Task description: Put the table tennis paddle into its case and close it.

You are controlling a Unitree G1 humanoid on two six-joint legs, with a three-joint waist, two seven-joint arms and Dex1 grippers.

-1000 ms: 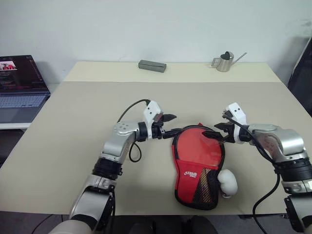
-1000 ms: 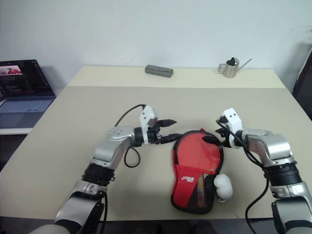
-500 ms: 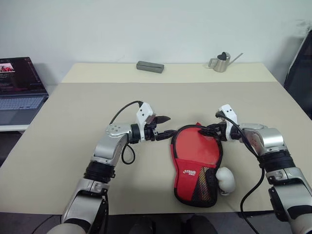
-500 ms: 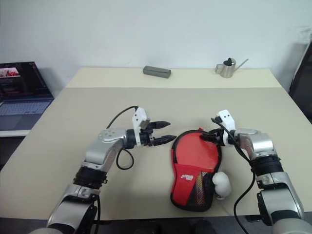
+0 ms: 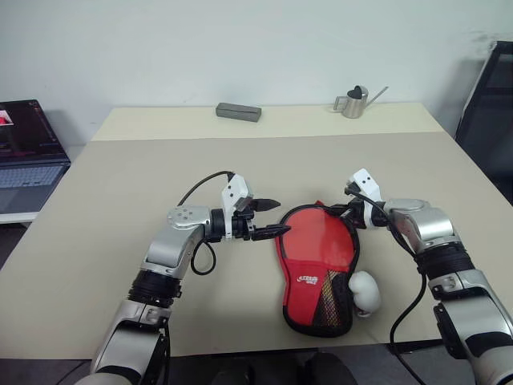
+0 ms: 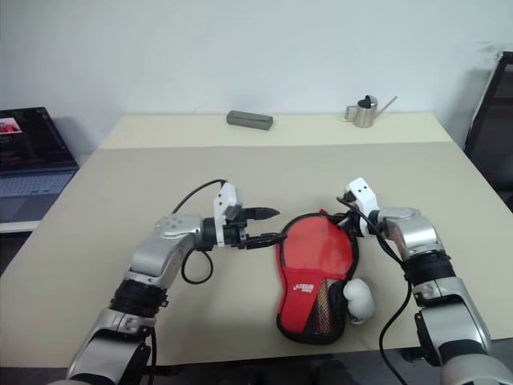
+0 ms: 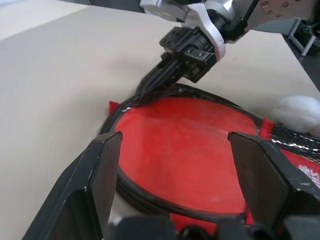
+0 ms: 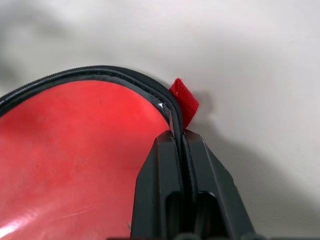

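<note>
From the head views, the case (image 5: 318, 277) lies near the table's (image 5: 120, 192) near edge, the table tennis paddle (image 5: 314, 239) inside. The left wrist view shows the left gripper (image 7: 182, 175) spread wide, empty. The right wrist view shows the right gripper (image 8: 181, 145) pinched onto the case's rim.

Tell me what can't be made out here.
- Paddle handle: hidden inside the case, head views.
- Zip pull: hidden by the shut right gripper pinching the case rim, right wrist view.
- Laptop: cut by the frame edge, screen too small to read.
- Left gripper: open, contact with case unclear.
</note>
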